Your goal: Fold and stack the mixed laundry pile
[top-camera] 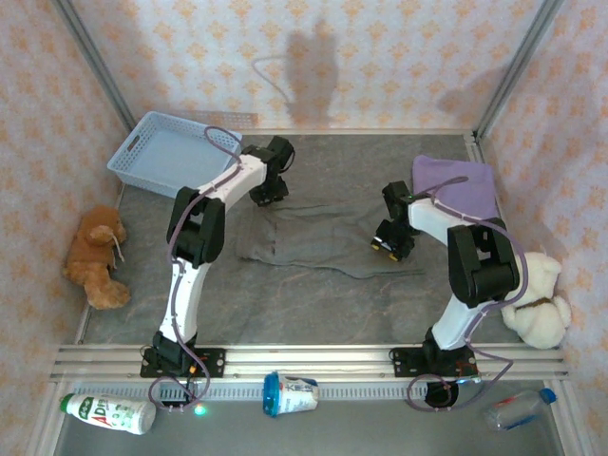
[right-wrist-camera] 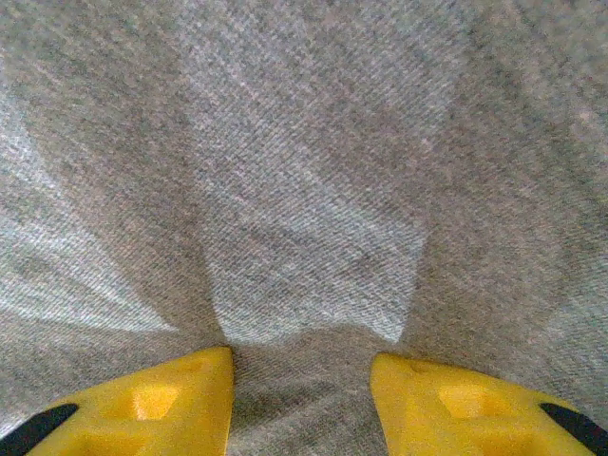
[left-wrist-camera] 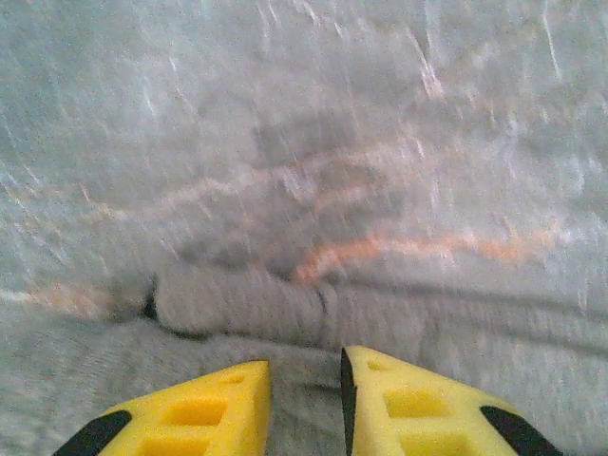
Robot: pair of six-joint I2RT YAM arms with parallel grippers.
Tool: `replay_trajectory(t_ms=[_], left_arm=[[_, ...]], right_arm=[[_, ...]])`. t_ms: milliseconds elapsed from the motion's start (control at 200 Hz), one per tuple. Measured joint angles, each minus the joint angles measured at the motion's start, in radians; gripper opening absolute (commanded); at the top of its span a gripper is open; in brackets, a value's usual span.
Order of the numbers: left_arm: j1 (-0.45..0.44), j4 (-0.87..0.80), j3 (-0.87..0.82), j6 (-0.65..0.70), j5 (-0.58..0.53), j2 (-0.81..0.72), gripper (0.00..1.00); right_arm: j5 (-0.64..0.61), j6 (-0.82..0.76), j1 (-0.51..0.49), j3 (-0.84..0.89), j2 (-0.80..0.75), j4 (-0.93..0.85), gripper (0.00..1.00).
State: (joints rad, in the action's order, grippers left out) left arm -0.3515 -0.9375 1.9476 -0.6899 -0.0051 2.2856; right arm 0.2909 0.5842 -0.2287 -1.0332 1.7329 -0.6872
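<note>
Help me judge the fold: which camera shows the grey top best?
The top external view: almost the whole grey top is visible there, spread on the table. The left wrist view gives a blurred stretch of its hem; the right wrist view, a close-up of its weave.

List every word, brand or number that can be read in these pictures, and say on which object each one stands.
"AD" (probably; green letters, blurred): on the white bottle lying at the near left edge; its smaller print is unreadable.
Label on the white cup with a blue lid: too blurred to read.
Label on the clear bottle at the near right: nothing readable.
On the grey top: no text.
</note>
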Motion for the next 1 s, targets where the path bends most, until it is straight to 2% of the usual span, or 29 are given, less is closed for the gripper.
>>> replay_trajectory(t_ms=[125, 180, 215, 270, 355, 385, 460, 500, 525, 615, 706, 856, 996], left_arm=[[0.014, -0.021, 0.025, 0.003, -0.014, 0.011, 0.35], [0.016, -0.030, 0.025, 0.008, -0.009, 0.010, 0.47], [0.016, -0.039, 0.024, 0.014, 0.000, 0.010, 0.56], [0.016, -0.041, 0.006, 0.010, 0.022, -0.005, 0.65], [0.016, -0.047, -0.072, 0.039, 0.061, -0.085, 0.71], [0.016, -0.050, -0.106, 0.047, 0.074, -0.124, 0.78], [0.017, -0.048, -0.207, 0.065, 0.106, -0.255, 0.81], [0.018, -0.046, -0.259, 0.071, 0.120, -0.325, 0.84], [0.020, -0.040, -0.298, 0.079, 0.130, -0.376, 0.84], [0.028, -0.027, -0.422, 0.095, 0.154, -0.520, 0.85], [0.036, 0.009, -0.536, 0.110, 0.175, -0.589, 0.84], [0.038, 0.092, -0.681, 0.123, 0.213, -0.564, 0.80], [0.037, 0.150, -0.708, 0.123, 0.215, -0.497, 0.77]], right_arm=[[-0.003, -0.015, 0.000, -0.010, 0.004, -0.006, 0.49], [-0.006, -0.024, 0.000, -0.016, 0.004, -0.011, 0.52], [-0.006, -0.030, 0.000, -0.019, 0.004, -0.015, 0.58], [-0.003, -0.045, 0.000, -0.027, 0.004, -0.023, 0.64], [0.002, -0.056, 0.001, -0.047, 0.002, -0.044, 0.75], [0.003, -0.060, 0.002, -0.058, -0.002, -0.052, 0.80], [0.013, -0.072, 0.003, -0.088, -0.017, -0.066, 0.93], [0.016, -0.084, 0.003, -0.109, -0.029, -0.073, 0.96], [0.019, -0.080, 0.003, -0.121, -0.035, -0.076, 1.00], [0.025, -0.088, 0.003, -0.168, -0.056, -0.083, 0.99], [0.032, -0.089, 0.003, -0.201, -0.062, -0.084, 0.99], [0.040, -0.089, 0.003, -0.211, -0.062, -0.094, 0.99], [0.039, -0.089, 0.003, -0.211, -0.062, -0.116, 0.99]])
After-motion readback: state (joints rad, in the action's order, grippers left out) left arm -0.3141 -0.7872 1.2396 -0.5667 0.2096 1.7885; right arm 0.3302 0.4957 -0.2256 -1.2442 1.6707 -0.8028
